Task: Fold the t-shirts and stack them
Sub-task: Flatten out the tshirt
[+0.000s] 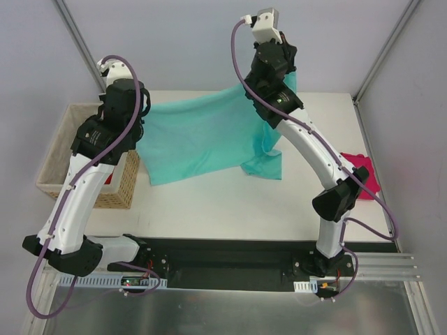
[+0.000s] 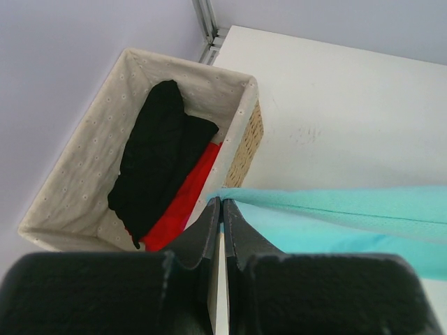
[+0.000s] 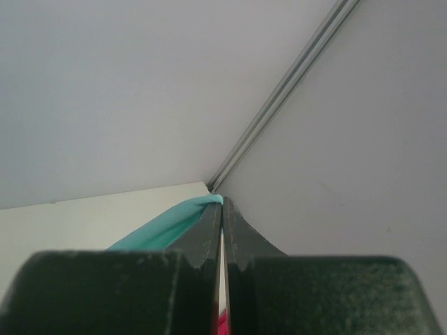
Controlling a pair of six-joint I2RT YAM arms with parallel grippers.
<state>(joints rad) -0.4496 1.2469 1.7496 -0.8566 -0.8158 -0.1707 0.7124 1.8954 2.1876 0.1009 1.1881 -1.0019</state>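
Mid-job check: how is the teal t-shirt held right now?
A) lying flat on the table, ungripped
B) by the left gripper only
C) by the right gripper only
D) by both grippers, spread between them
D: the left gripper and the right gripper are each shut on an edge of the teal t-shirt, which hangs spread between the two arms in the top view.

The right arm's elbow (image 1: 340, 199) covers much of the soft magenta-pink t-shirt (image 1: 369, 174) at the right; the left arm (image 1: 87, 178) hides most of the cloth-lined wicker basket (image 1: 120, 188) at the left.
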